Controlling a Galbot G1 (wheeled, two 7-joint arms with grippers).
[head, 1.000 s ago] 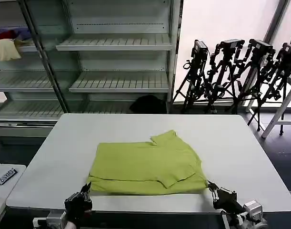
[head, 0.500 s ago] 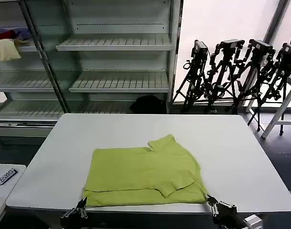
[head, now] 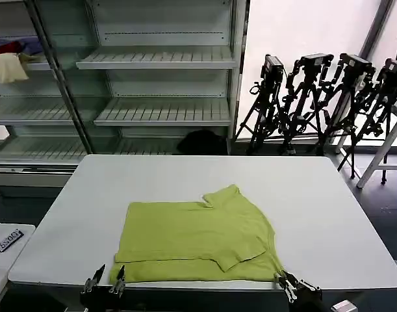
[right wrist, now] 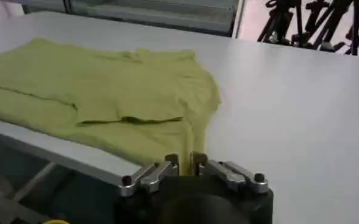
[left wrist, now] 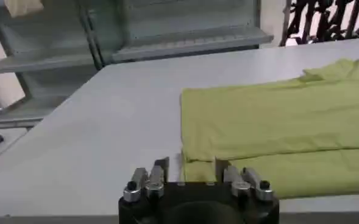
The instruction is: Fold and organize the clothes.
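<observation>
I'm working in a lab or studio, empty grey metal shelving racks [head: 162, 78], black camera tripods [head: 328, 97] by the bright window, plain white surface [head: 315, 195].

T-shirt [head: 198, 239] flat on worktop [head: 328, 214], toward near edge, slightly left of centre. Left gripper [head: 104, 281] at near edge, just before T-shirt's near-left corner, fingers [left wrist: 159, 171] spread. Right gripper [head: 290, 285] at near edge, just before T-shirt's near-right corner, fingers [right wrist: 172, 163] close together. Shelving unit [head: 159, 84] behind worktop, to left and centre. Tripods [head: 328, 97] behind worktop, to right. Cloths [head: 10, 62] on upper shelf, far left.
</observation>
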